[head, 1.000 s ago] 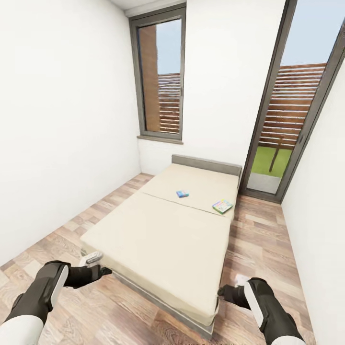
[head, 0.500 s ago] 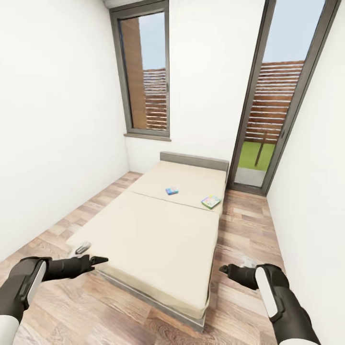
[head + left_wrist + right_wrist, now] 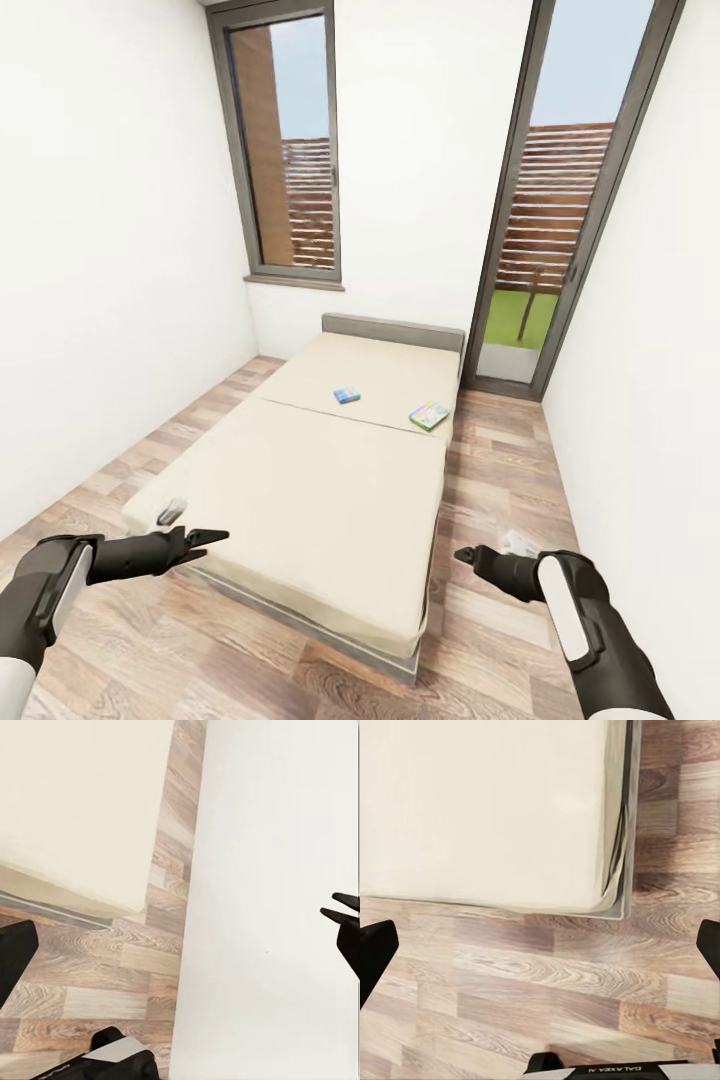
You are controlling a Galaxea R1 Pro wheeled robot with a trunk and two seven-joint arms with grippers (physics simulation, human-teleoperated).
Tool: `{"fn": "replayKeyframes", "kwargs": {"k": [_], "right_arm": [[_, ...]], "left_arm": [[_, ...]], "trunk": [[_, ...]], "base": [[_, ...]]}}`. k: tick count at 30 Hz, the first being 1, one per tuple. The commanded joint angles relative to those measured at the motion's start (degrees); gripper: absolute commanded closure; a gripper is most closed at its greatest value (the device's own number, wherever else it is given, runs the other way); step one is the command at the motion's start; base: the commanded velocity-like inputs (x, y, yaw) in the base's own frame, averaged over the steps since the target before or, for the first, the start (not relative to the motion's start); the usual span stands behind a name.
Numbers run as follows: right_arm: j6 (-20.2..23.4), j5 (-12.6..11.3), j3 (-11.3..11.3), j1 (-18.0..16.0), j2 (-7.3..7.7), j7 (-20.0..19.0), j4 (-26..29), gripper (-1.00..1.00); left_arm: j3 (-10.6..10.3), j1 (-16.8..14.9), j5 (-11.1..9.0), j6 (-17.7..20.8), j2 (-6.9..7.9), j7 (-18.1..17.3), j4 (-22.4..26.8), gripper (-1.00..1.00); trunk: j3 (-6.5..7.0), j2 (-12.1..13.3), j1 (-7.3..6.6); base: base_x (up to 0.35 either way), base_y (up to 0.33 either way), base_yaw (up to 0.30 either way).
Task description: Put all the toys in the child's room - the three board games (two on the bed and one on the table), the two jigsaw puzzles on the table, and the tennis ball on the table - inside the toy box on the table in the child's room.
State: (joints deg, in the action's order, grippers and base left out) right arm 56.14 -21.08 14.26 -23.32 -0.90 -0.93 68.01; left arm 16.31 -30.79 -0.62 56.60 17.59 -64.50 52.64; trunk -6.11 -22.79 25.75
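Observation:
Two board games lie on the far half of the beige bed [image 3: 300,480]: a small blue box [image 3: 347,394] near the middle and a flat multicoloured box [image 3: 429,416] close to the bed's right edge. My left gripper [image 3: 213,538] hangs open over the floor off the bed's near left corner. My right gripper [image 3: 463,553] is open too, beside the near right corner. Both are empty and far from the games. In the wrist views the fingers [image 3: 15,960] [image 3: 373,952] stand wide apart above the wooden floor. The table, toy box, puzzles and ball are out of view.
The bed stands in a narrow room between white walls [image 3: 110,260]. A tall window [image 3: 285,150] and a glass door [image 3: 545,230] are at the far end. Strips of wooden floor [image 3: 500,470] run along both sides of the bed.
The whole view has shifted, so the camera moved: the bed now sits further left and looks farther off. Both arms have spread outward, and the games have stayed put on the bed.

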Motion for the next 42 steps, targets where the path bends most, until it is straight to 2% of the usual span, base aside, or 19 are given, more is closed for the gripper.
{"fn": "replayKeyframes", "kwargs": {"k": [1, 28, 42], "right_arm": [[0.24, -0.03, 0.19, -0.11, 0.0, -0.38, 0.08, -1.0], [0.04, -0.11, -0.33, -0.32, -0.16, -1.83, 0.48, -1.0], [-0.1, 0.35, -0.74, -0.32, -0.4, -1.8, 0.35, -1.0]], "left_arm": [[0.0, -0.06, -0.06, 0.51, 0.0, -0.57, 0.0, -1.0], [-0.05, 0.29, 0.04, 0.04, 0.51, -1.51, -0.01, -1.0], [-0.05, 0.29, 0.09, -0.08, 0.51, -1.5, -0.08, -1.0]], "trunk": [[-0.13, -0.13, 0.04], [-0.14, -0.13, 0.04], [0.18, -0.13, 0.04]], "base": [[0.0, 0.0, -0.009], [0.004, 0.0, 0.0], [0.133, -0.091, 0.13]]}}
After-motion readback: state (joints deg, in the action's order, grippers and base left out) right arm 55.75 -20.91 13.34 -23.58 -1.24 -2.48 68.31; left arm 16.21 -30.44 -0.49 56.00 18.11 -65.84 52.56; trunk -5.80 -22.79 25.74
